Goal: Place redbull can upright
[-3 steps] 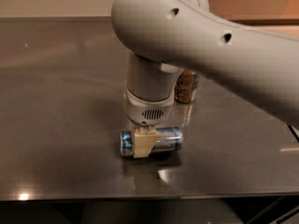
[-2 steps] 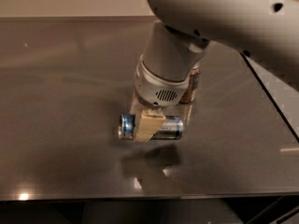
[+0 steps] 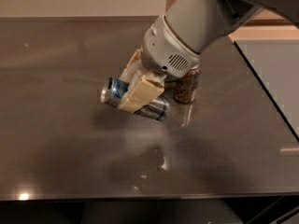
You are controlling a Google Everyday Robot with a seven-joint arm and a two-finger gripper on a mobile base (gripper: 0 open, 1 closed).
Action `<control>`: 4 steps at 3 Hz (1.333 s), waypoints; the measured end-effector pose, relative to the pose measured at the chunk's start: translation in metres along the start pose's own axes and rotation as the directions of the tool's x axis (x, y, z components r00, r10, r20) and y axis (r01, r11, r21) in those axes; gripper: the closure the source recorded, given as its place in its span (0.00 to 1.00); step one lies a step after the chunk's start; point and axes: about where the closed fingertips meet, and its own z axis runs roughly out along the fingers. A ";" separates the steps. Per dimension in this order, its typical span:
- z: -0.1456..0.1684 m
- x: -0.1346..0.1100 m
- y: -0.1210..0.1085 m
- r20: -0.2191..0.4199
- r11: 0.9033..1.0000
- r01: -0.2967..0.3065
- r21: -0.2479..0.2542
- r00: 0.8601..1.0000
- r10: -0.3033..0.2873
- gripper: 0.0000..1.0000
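The redbull can [image 3: 154, 108], slim with blue and silver panels, is held on its side in the air above the dark table [image 3: 56, 139], its silver top pointing left. My gripper [image 3: 133, 90] is shut on the can's middle; one cream finger [image 3: 140, 93] lies across the front of the can and the other is behind it. The can tilts slightly, its left end higher. The big grey arm comes in from the upper right.
A shorter brown-and-tan can [image 3: 187, 85] stands upright just right of my gripper, partly hidden by the wrist. The table's right edge [image 3: 266, 92] runs diagonally, with a lighter floor beyond it. The front edge runs along the bottom.
My gripper has lifted the redbull can off the table and swung it up and to the left, still lying sideways. The arm has tilted over to the right.
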 end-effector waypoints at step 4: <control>0.005 0.018 -0.009 0.619 0.966 -0.250 0.066 0.770 0.157 1.00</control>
